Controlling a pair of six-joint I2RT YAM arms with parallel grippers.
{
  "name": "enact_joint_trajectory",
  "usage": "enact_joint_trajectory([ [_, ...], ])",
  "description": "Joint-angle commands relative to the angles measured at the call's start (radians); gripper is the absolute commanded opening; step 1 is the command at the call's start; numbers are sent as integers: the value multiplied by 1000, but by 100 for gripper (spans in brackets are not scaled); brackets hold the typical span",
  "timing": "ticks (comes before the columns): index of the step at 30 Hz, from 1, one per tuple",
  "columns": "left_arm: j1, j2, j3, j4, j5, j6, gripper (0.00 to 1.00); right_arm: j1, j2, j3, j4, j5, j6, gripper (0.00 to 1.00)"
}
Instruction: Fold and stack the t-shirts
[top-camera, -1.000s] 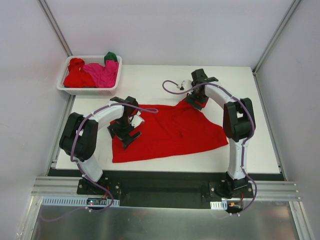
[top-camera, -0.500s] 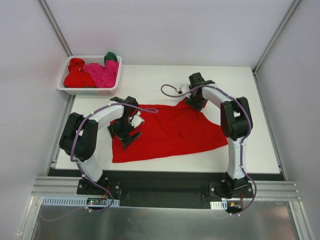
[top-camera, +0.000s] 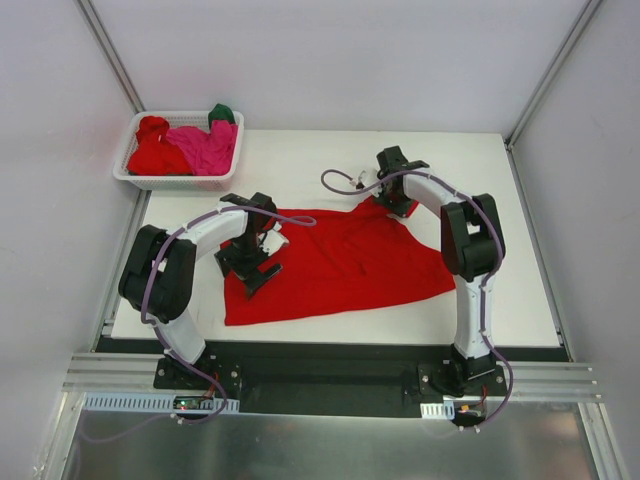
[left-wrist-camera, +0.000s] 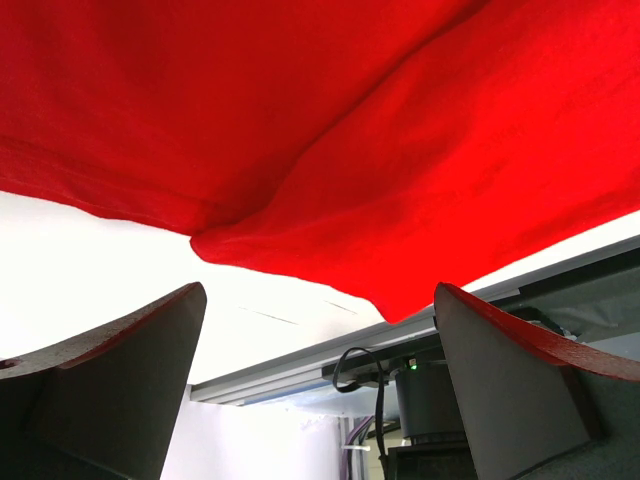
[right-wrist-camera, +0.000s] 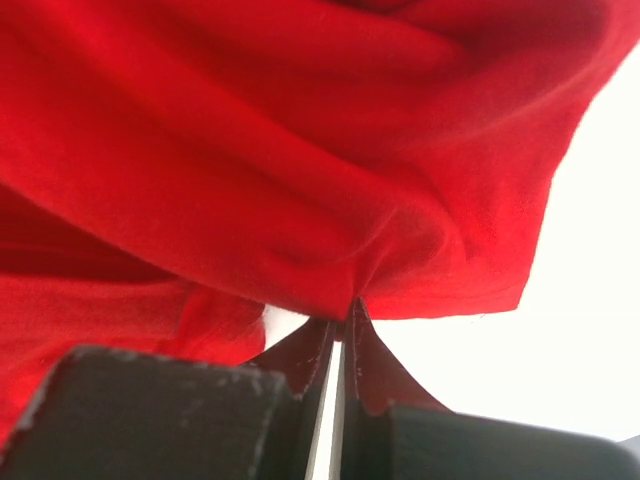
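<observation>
Top external view gives you the table (top-camera: 330, 150) first, with one red shirt (top-camera: 340, 265) lying across its middle, rumpled and skewed, its near hem close to the table's near edge; the basket (top-camera: 175, 184) sits at the far left corner, well apart, holding a second red heap, a pink shirt (top-camera: 205, 148) and a green shirt (top-camera: 222, 113).

Your right gripper (top-camera: 392, 203) is at the far edge of the red shirt; the right wrist view shows it (right-wrist-camera: 340, 335) pressed together on a small pucker of the cloth. That bite looks thin to me, so lift slowly and watch whether the pucker slips out before you pull.

Your left gripper (top-camera: 255, 272) hovers over the shirt's left side, jaws spread wide with nothing between them; the left wrist view shows a folded corner (left-wrist-camera: 290, 255) of the cloth lying on the table just ahead of the fingers (left-wrist-camera: 130, 380).

Come down on that corner and take a deeper hold than the right has; then draw both ends apart evenly, low over the table, so the cloth flattens without sliding off the near edge; fold only once the creases are out.
</observation>
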Motion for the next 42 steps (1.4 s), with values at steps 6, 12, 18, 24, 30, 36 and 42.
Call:
enact_joint_trajectory([
  [6, -8, 15, 26, -13, -8, 3, 99, 20, -115, 141, -111, 19, -7, 1],
  [12, -16, 20, 30, -12, -2, -4, 99, 40, -90, 223, -123, 18, -20, 1],
  [18, -23, 6, 22, -10, 0, -10, 99, 69, -70, 228, -50, 19, -40, 1],
  [24, -25, -12, 0, -10, -12, -6, 99, 92, -64, 219, 4, -11, -27, 1],
  [30, -25, -26, -15, -10, -12, -12, 99, 119, -88, 188, 93, 10, -32, 1],
  [36, -25, -37, -27, -7, -3, -17, 99, 126, -101, 182, 133, 32, -32, 1],
  [42, -30, -47, -33, -9, 5, -21, 99, 132, -81, 178, 205, 88, -47, 1],
])
